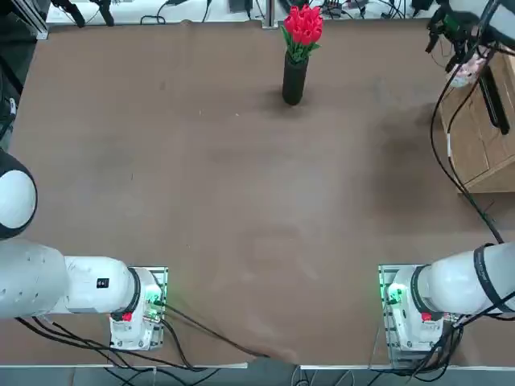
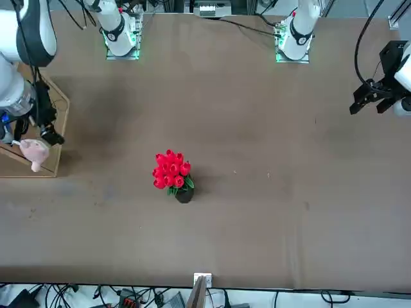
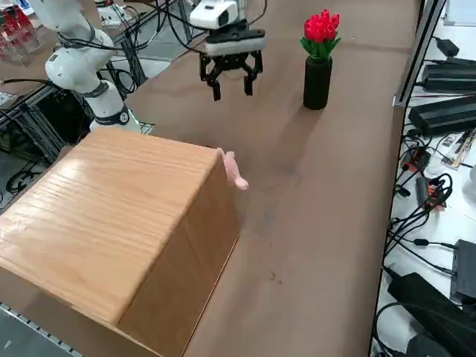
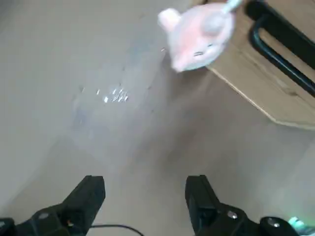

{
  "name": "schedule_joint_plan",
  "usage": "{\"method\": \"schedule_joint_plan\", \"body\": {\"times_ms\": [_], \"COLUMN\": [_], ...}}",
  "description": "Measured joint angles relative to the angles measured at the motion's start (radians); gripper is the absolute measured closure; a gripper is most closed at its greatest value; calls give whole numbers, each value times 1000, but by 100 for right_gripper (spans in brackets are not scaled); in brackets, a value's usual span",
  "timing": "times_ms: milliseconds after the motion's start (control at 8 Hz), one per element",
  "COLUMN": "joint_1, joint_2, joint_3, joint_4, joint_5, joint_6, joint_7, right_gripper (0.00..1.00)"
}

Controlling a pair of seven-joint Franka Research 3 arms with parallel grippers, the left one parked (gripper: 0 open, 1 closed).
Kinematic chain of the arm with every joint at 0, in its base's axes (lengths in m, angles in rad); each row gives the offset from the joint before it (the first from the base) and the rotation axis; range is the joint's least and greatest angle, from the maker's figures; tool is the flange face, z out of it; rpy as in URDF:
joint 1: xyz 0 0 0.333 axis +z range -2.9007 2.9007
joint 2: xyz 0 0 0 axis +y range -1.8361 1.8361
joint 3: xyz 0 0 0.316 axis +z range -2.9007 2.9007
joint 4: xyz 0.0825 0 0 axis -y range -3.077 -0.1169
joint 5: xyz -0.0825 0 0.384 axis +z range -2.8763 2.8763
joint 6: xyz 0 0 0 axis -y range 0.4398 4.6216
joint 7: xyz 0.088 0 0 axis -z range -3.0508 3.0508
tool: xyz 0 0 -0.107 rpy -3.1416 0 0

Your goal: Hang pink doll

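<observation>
The right gripper (image 3: 231, 83) hangs above the table (image 3: 312, 193) near the wooden box (image 3: 111, 216), pointing down, jaws spread wide and empty. The doll (image 3: 235, 170), pale pink and lumpy with small ears, dangles against the box's side, clear of the tabletop.

No readable text, label, brand, number or sign is found in any view; nothing legible is printed on the wooden box (image 3: 111, 223) or nearby.
</observation>
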Motion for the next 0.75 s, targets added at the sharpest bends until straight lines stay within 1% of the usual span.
{"method": "schedule_joint_plan", "body": {"times_ms": [250, 375, 500, 625, 750], "joint_1": [21, 20, 20, 20, 19], "joint_2": [3, 8, 18, 38, 59], "joint_3": [0, -1, -2, -4, -7], "joint_4": [92, 167, 260, 358, 428], "joint_5": [61, 108, 134, 143, 142], "joint_6": [-104, -164, -246, -332, -406], "joint_7": [-257, -397, -531, -658, -783], "right_gripper": [0, 0, 0, 0, 0]}}
